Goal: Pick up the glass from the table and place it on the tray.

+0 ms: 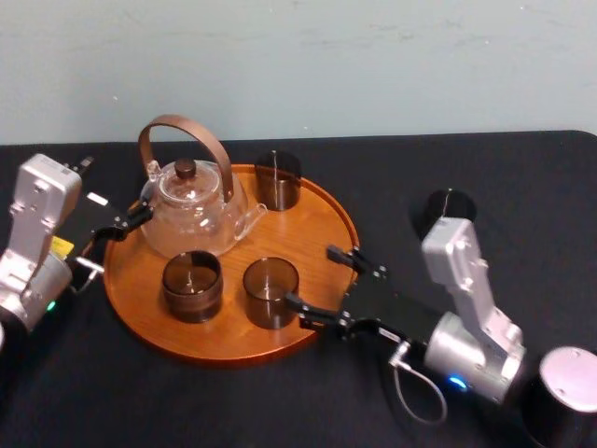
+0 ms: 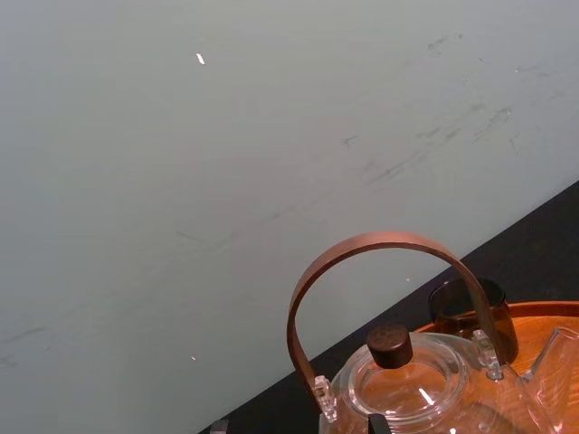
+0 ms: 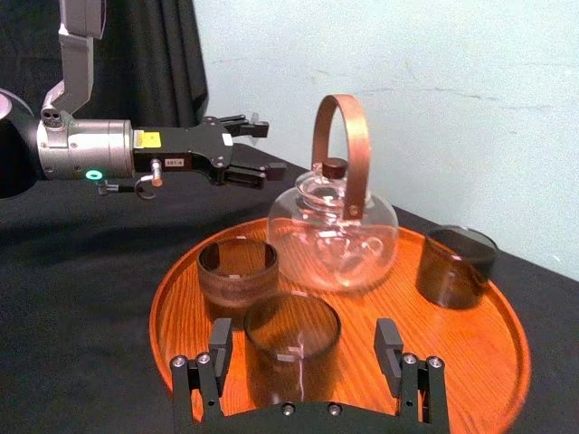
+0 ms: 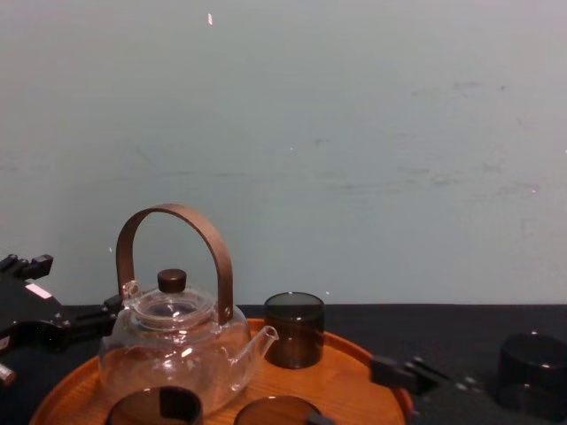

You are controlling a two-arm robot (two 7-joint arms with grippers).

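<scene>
A round wooden tray [image 1: 322, 224] on the black table [image 1: 522, 177] carries a glass teapot [image 1: 191, 207] and three smoky glasses. The front-right glass [image 1: 270, 291] stands upright on the tray, just beyond the tips of my right gripper [image 1: 308, 276]. In the right wrist view this glass [image 3: 291, 336] sits ahead of the open right gripper [image 3: 304, 348], with its fingers [image 3: 220, 348] apart and clear of it. Another dark glass [image 1: 450, 209] stands on the table behind my right arm. My left gripper [image 1: 138, 220] hovers open at the tray's left edge, beside the teapot.
The other two glasses stand at the tray's front left [image 1: 192, 285] and back [image 1: 277, 179]. The teapot's tall brown handle [image 1: 182, 131] arches over its lid. A pale wall [image 1: 298, 56] runs along the table's far edge. Bare tabletop lies in front of the tray.
</scene>
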